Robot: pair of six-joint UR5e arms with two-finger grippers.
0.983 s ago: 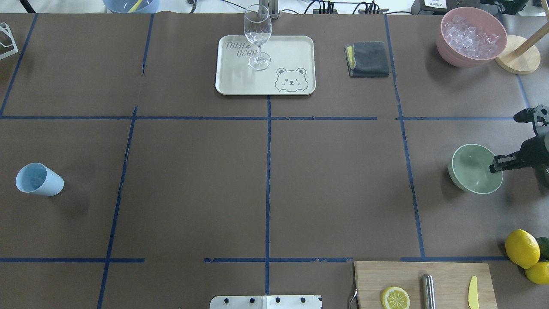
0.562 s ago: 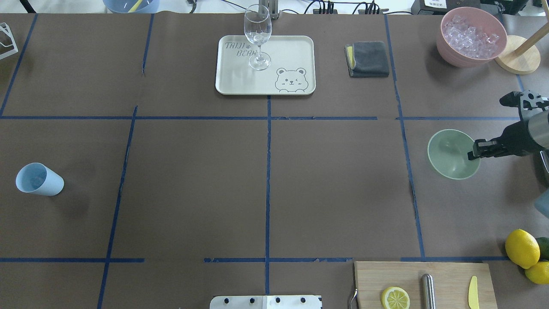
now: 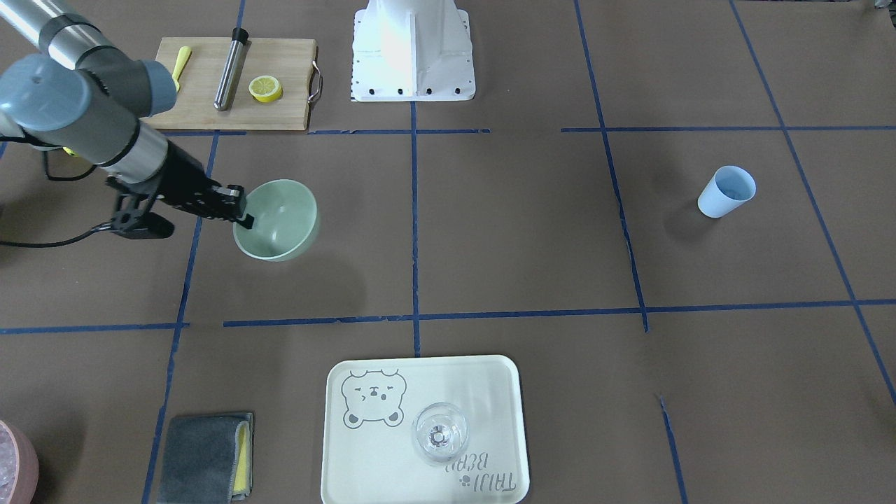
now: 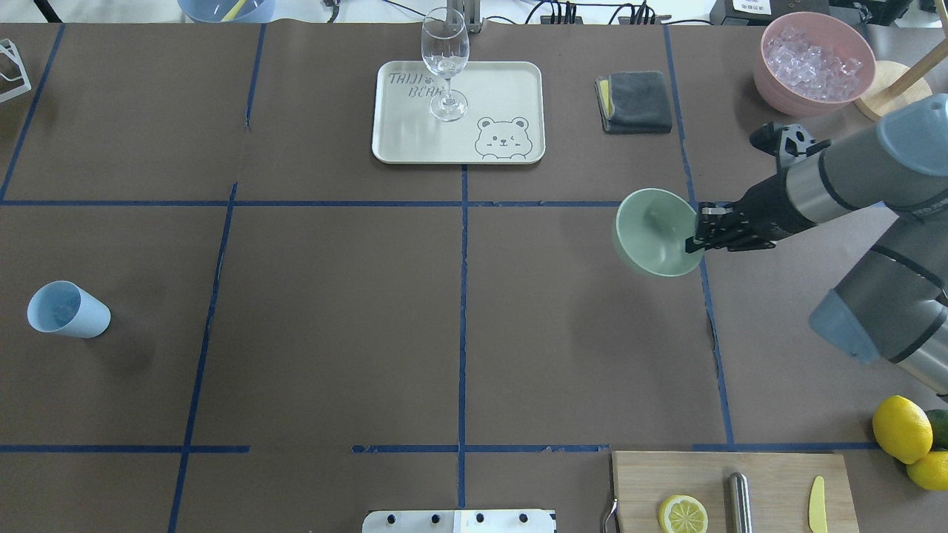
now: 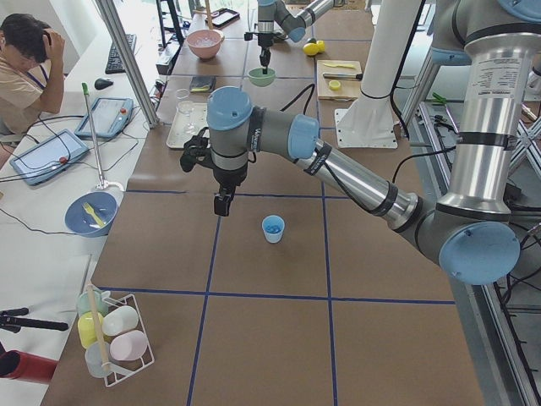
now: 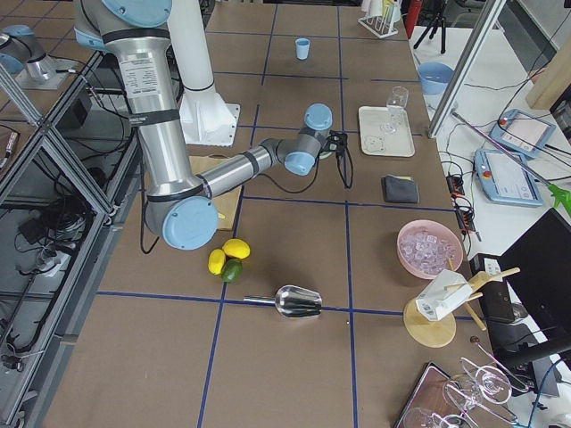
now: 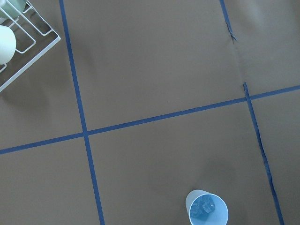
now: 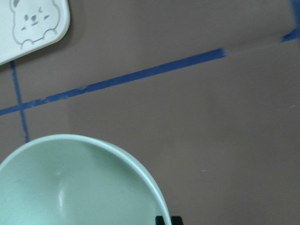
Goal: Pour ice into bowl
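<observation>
The pale mint-green bowl (image 4: 655, 229) hangs tilted a little above the table, right of centre; it also shows in the front view (image 3: 280, 217) and the right wrist view (image 8: 70, 187). My right gripper (image 4: 696, 237) is shut on the bowl's rim. The light blue cup (image 4: 67, 309) stands at the far left. In the left wrist view the cup (image 7: 206, 208) holds a few clear ice cubes (image 7: 207, 205). My left gripper (image 5: 222, 203) shows only in the exterior left view, above the table beside the cup (image 5: 273, 228); I cannot tell whether it is open.
A pink container (image 4: 815, 63) full of ice stands at the back right. A tray (image 4: 511, 81) bears a wine glass (image 4: 444, 59). A grey cloth (image 4: 635, 102), a cutting board (image 4: 778, 474), lemons (image 4: 902, 428) and a wire rack (image 7: 28, 42) are also there.
My right gripper has carried the bowl from the table's right edge leftward and farther from the robot, toward the centre. The cup has not moved.
</observation>
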